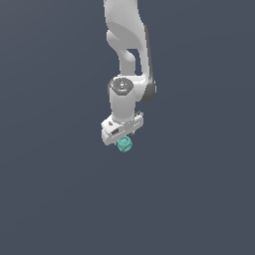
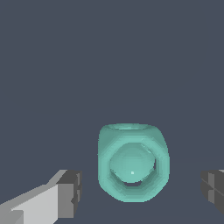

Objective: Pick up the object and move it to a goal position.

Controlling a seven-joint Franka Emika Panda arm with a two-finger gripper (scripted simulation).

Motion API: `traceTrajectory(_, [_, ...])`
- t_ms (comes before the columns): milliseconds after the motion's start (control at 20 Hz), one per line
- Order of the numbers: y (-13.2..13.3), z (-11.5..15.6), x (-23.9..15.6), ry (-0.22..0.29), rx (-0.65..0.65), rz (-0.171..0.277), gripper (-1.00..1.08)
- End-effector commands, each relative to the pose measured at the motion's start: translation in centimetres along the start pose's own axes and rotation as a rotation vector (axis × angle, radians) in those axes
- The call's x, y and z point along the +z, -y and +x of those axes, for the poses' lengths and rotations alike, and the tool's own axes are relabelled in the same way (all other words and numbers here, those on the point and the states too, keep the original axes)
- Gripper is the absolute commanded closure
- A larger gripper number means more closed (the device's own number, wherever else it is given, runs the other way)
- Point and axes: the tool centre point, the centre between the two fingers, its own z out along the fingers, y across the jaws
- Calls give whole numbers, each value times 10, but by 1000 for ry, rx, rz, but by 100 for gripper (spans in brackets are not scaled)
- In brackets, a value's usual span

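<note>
Gripper (image 2: 140, 190) is spread wide: in the wrist view the two dark grey pads (image 2: 72, 192) sit far apart w/ the object (image 2: 133, 162) between them, clear gaps of background on both sides. No contact visible on either pad, so nothing is clamped.

Object is a small teal-green lump, boxy-round, w/ a circular groove ringing a smooth dome on the face toward the wrist cam (reads more like a rounded cube w/ dimples than a true ball). It sits roughly centred between the pads, a bit nearer the pad that has the white finger body behind it.

Exterior view: gripper (image 1: 123, 138) points down, white hand body tilted across the frame, object (image 1: 124, 145) directly under it, just beside the fingertip zone. Object is much smaller than the hand.

Arm (image 1: 127, 50) rises straight up from the hand, white links w/ a dark band along the side toward the exterior view's right, and a grey round joint cap facing the cam.

Hard to make out:
- fingers in the exterior view are too small to separate; the gap only reads from the wrist cam.
- the far pad in the wrist view is cut off by the frame edge.
- arm's upper part is cut off at the frame top.
- background is flat dark blue-grey in both views, no surface edge, so whether the object rests on anything can't be told.
</note>
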Motion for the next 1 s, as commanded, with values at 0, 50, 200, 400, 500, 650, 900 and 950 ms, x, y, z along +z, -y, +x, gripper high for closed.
traceTrajectory(0, [1,-1,1,0,-12,1,-92])
traceTrajectory(50, [1,-1,1,0,-12,1,-92])
traceTrajectory(200, [1,-1,2,0,-8,1,-92])
traceTrajectory(400, [1,-1,13,0,-9,1,-92])
traceTrajectory(500, [1,-1,22,0,-10,1,-92])
traceTrajectory(650, [2,-2,37,0,-11,1,-92])
traceTrajectory(900, [1,-1,50,0,-12,1,-92])
traceTrajectory(950, [1,-1,51,0,-12,1,-92])
